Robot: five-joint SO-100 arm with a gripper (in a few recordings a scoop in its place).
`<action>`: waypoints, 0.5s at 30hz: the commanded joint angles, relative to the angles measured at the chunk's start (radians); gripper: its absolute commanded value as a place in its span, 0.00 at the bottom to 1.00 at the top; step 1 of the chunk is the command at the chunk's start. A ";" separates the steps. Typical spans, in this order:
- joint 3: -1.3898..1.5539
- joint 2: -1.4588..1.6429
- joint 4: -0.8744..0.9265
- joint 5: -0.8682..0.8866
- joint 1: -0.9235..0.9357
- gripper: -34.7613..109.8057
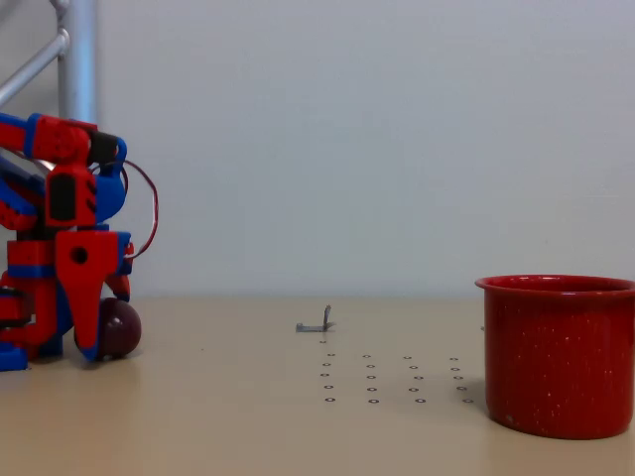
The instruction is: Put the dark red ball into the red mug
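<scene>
One fixed view, taken low and side-on across the desk (248,426).

The red-and-blue arm (60,198) is seen at 9 o'clock of the frame, folded down with the claw (99,332) lowered to desk level. The dark red ball (121,328) is found at the claw tip, resting on the desk surface. A red finger (81,288) is seen in front of the ball's left half, touching or just overlapping it; the ball's right half is exposed. A second finger is partly seen behind the ball. Claw state: how far open or closed cannot be told from this angle; whether real squeeze is applied to the ball cannot be told either.

The red mug (559,355) is placed at 4 o'clock of the frame, upright on the desk, rolled rim up, white speckles visible on the wall. Its right side is cut by the frame edge. Its inside is hidden from this angle. Mug and ball are well apart, at opposite sides of the desk.

A small grey metal bracket (316,323) is seen near frame centre, on the desk. A grid of small holes (392,379) is marked on the desk at 5 o'clock from the bracket, just left of the mug. A red wire (149,213) is looped on the arm's right side. A metal post (77,59) is seen at 11 o'clock, behind the arm.
</scene>
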 commanded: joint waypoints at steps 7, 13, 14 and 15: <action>-0.092 0.008 0.046 0.060 -0.086 0.64; -0.109 -0.005 0.048 0.015 -0.074 0.52; -0.109 -0.005 0.048 0.009 -0.072 0.51; -0.110 -0.005 0.048 0.005 -0.072 0.49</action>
